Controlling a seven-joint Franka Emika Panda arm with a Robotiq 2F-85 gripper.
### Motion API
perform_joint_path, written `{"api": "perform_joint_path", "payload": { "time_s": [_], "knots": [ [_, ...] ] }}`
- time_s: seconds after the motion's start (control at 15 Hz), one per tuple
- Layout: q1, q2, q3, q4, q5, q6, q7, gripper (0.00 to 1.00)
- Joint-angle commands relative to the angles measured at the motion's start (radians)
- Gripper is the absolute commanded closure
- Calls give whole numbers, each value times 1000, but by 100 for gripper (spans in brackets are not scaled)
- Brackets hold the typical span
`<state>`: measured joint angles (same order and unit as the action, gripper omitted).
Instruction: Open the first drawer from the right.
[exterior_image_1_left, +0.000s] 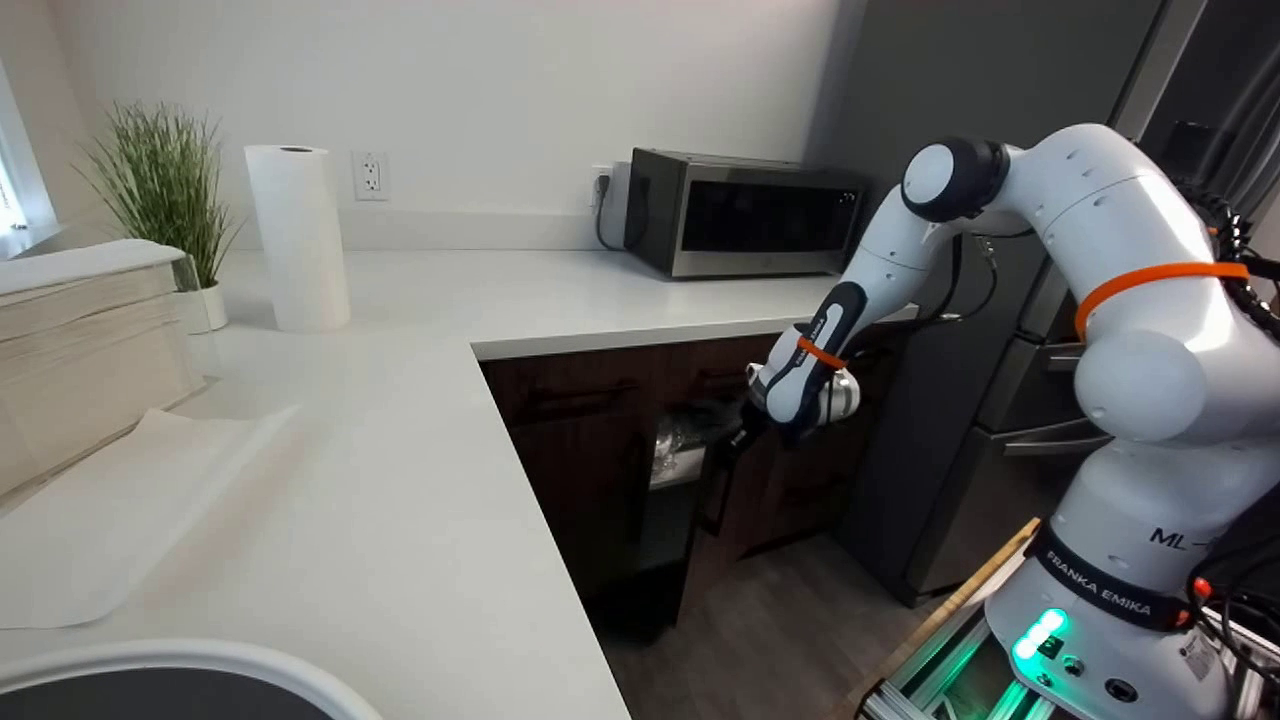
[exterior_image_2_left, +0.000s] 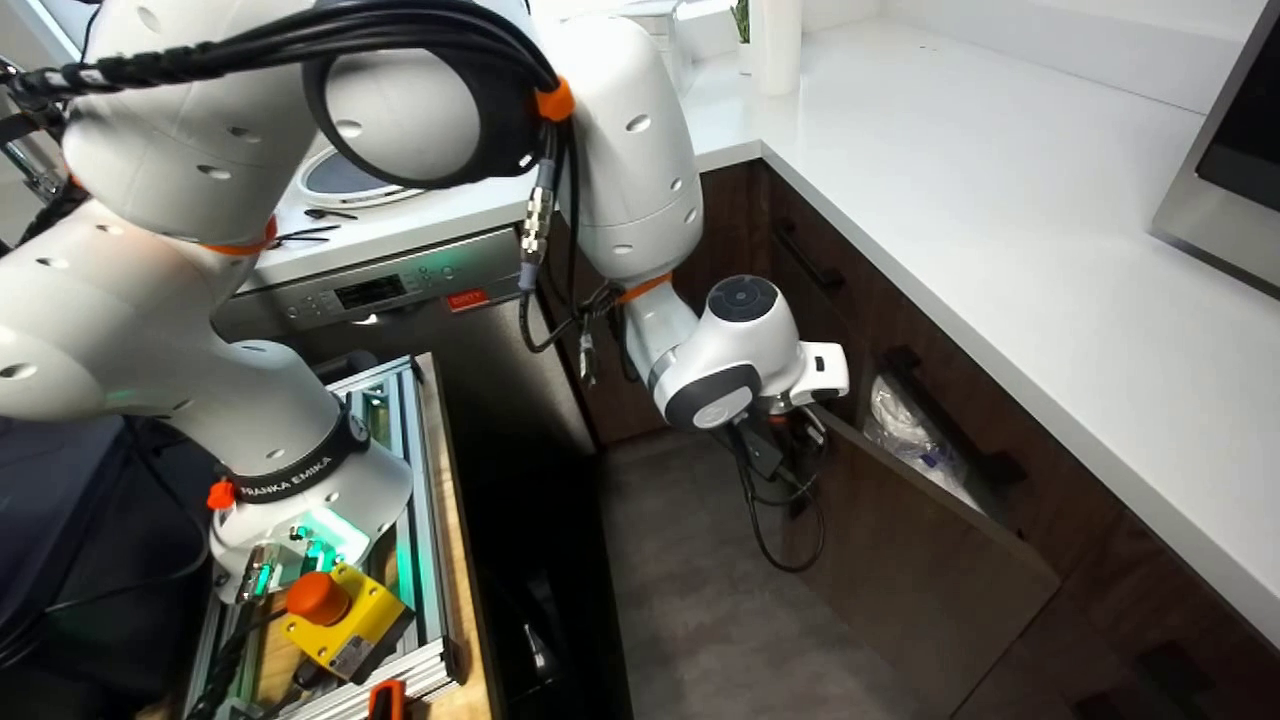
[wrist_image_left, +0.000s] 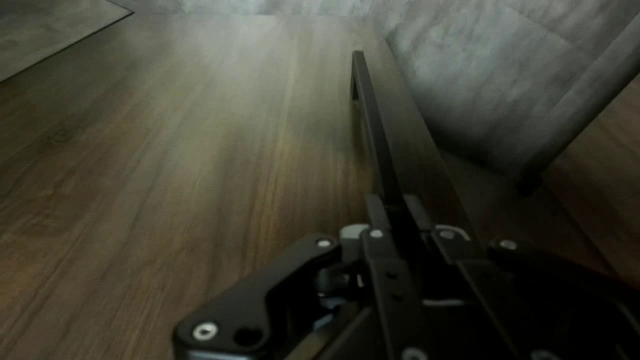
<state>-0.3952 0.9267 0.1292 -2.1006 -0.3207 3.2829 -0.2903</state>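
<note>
In the wrist view, the claw (wrist_image_left: 395, 207) clasps the black handle (wrist_image_left: 372, 120) of a brown wooden door (wrist_image_left: 225, 175); its two fingers (wrist_image_left: 378, 215) stand on both sides of the bar. This door is below the white worktop (exterior_image_1_left: 420, 500) and is swung out at an angle from the dark cabinet front (exterior_image_1_left: 570, 460). In the space behind it, some see-through plastic (exterior_image_2_left: 905, 430) can be seen in an exterior view. A drawer (exterior_image_2_left: 1060, 495) sits directly above the door and looks closed.

About the writing: the black band (exterior_image_1_left: 1095, 585) around the foot of the arm (exterior_image_1_left: 1150, 210) carries the name FRANKA EMIKA, which is readable in both exterior views. The same name seems to be repeated on a dark strip (exterior_image_1_left: 818, 338) near the wrist. Above the band stand the letters ML-, and what follows them I cannot read. On the dishwasher (exterior_image_2_left: 400, 290), a small red sign (exterior_image_2_left: 467, 300) seems to say DIRTY. The yellow box (exterior_image_2_left: 370, 610) with the orange button (exterior_image_2_left: 317, 597) has a label (exterior_image_2_left: 352, 655), too small for reading.
</note>
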Motion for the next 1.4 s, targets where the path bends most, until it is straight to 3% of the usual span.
{"api": "perform_joint_path", "payload": {
  "time_s": [0.0,0.4,0.47,0.6,0.67,0.87,0.93,1.0,1.33],
  "knots": [
    [-81,-164,-3,-191,-103,-91,-114,55],
    [-47,-432,-79,-362,-159,-256,-288,11],
    [-57,-470,-56,-381,-139,-251,-302,2],
    [-78,-524,16,-398,-49,-252,-282,0],
    [-55,-530,25,-387,-14,-237,-252,0],
    [-50,-503,121,-324,128,-241,-192,0],
    [-30,-478,123,-295,153,-227,-170,25],
    [-14,-457,122,-270,165,-210,-159,25],
    [80,-336,27,-144,151,-142,-97,65]
  ]
}}
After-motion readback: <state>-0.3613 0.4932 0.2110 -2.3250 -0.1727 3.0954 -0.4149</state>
